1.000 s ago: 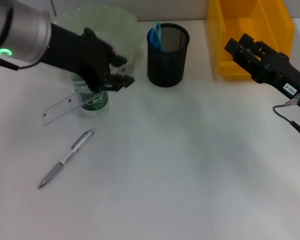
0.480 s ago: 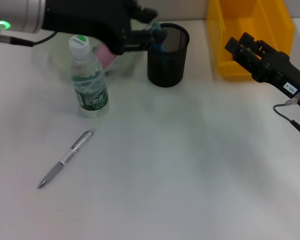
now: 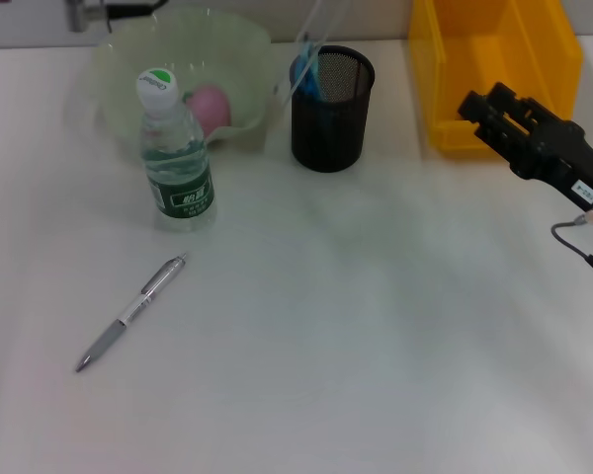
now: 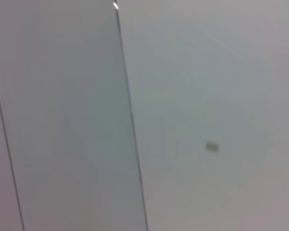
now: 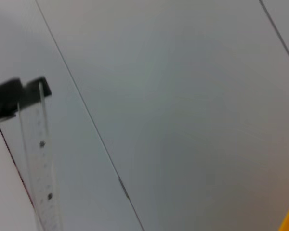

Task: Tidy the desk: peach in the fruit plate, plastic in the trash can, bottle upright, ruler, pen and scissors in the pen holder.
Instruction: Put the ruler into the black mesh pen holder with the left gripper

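Since the earlier frames the left arm had swung up and out of the head view, lifting the clear ruler, already in its grip, higher and away from the bottle. Farthest left, the pen (image 3: 130, 312) lay flat on the table, its long axis diagonal, with the tip toward the near left and the clip end toward the bottle (image 3: 178, 158), which stood upright. Behind it the peach (image 3: 210, 105) sat in the fruit plate (image 3: 109, 59). Next came the ruler (image 3: 311, 44), hanging nearly vertical with its lower end at the rim of the pen holder (image 3: 332, 123), beside the blue scissors (image 3: 306, 69) already inside. The right wrist view showed the left gripper (image 5: 36, 91) pinching the ruler's top end, the strip (image 5: 41, 159) dangling below. The ruler looked light, thin, stiff and slick, so a grip at one end probably let it swing. The pen seemed light and prone to roll, best taken across its middle. Farther right stood the yellow trash can (image 3: 455, 89), with the right gripper (image 3: 471, 104) parked in front; how its fingers stood I could not tell.
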Controlling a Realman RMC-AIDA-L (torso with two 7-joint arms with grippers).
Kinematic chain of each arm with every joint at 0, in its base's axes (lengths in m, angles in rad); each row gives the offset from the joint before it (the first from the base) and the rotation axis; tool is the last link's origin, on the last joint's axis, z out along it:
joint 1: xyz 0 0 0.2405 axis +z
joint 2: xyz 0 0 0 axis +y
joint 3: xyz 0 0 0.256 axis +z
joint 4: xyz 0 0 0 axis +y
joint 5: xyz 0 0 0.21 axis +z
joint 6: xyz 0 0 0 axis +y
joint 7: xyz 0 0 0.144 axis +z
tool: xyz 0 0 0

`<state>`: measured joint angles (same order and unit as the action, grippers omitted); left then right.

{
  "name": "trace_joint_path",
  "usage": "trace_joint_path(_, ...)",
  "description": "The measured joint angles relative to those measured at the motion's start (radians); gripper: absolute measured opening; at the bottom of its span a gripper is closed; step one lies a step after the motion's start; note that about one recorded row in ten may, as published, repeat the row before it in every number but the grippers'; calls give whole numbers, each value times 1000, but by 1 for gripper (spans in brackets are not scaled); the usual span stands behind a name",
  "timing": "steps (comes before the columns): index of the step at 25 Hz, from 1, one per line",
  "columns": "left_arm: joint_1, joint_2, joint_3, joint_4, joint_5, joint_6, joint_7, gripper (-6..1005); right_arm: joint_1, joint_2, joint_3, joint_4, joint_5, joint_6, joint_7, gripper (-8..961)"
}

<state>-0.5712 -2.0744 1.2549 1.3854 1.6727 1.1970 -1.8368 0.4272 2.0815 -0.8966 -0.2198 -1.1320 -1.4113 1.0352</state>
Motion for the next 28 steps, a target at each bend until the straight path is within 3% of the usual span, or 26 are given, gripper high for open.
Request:
trace_joint_path(2,18,-1,58,-41,-115,-106,82,395,-15,0,1,0,0,-1,0,588)
trace_joint_path(5,21,-1,71,-52,-136,-124,102,395,-23,0,1,0,0,-2,0,588)
trace_joint_path(7,26,-1,142,-129,-264,-213,221,395,-33,0,1,1,0,-3,-1,588)
trace_joint_path(10,25,-2,178,-172,-331,-250,282,395,-41,0,1,2,0,-4,-1,588)
trace_joint_path(12,23,-4,226,-238,-478,-295,405,396,-51,1,1,8,0,-4,-1,589)
trace_joint_path(13,23,-4,226,-238,-478,-295,405,396,-51,1,1,8,0,-4,-1,589)
trace_joint_path(16,18,-4,271,-314,-661,-308,557,396,-57,2,1,17,0,-5,-1,589)
trace_joint_path(17,12,-4,307,-367,-789,-308,661,396,-58,2,1,25,0,-5,0,589)
trace_joint_path(21,7,-4,335,-403,-873,-308,727,396,-60,1,1,35,0,-8,3,588)
trace_joint_path(22,-9,-5,372,-459,-955,-309,803,396,-64,2,1,38,-2,-11,4,588)
trace_joint_path(28,-55,-5,421,-573,-1066,-311,913,397,-68,4,-6,59,-4,-17,6,588)
